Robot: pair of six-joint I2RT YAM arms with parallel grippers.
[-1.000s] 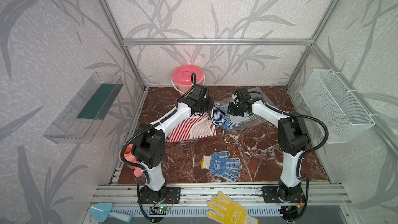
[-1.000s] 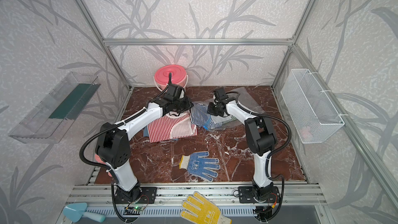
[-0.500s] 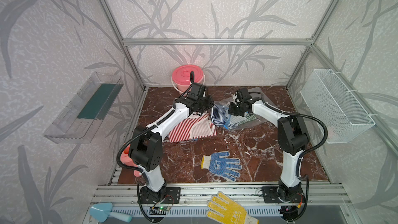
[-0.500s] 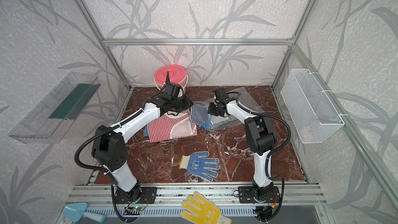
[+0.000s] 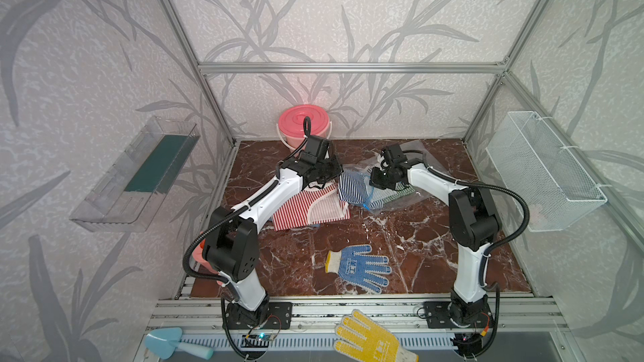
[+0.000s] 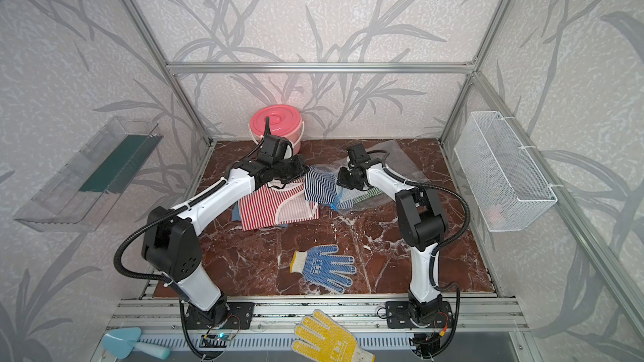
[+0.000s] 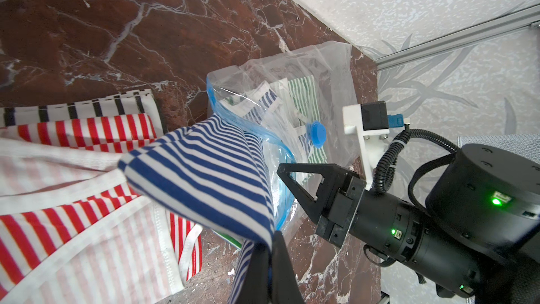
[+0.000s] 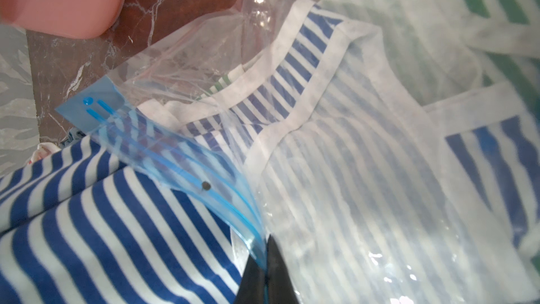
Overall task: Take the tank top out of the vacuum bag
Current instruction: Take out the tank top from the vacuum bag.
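Roughly halfway: left pincer [image 7: 270, 255] is pressed together on a fold of the blue-striped tank top [image 7: 204, 171], and right pincer [image 8: 266, 258] is pinching the blue zip strip [image 8: 163, 153] at the mouth of the vacuum bag [image 7: 336, 77]. Bag lies on the counter [image 5: 400, 238] toward the back, between the two arms, valve cap [image 7: 317, 134] up. One end of the top is out past the zip, lifted over a red-striped tank top [image 5: 306, 207] lying beside the bag. Straps and neckline show through the plastic, so that end is inside. Left to do, my read: drag the rest clear while the bag is held. A green-striped garment [image 7: 304, 95] sits deeper in the bag and could come along. Counter is dark red marble, white veins, with a blue dotted glove [image 5: 359, 268] near the front and a pink lidded bucket [image 5: 303, 125] at the back wall. Yellow glove [image 5: 369, 339] and pale blue trowel [image 5: 170, 344] rest on the front rail. Enclosure: leaf-print walls, aluminium frame, wire basket [image 5: 543, 175] on one side wall, clear tray [image 5: 139, 175] opposite.
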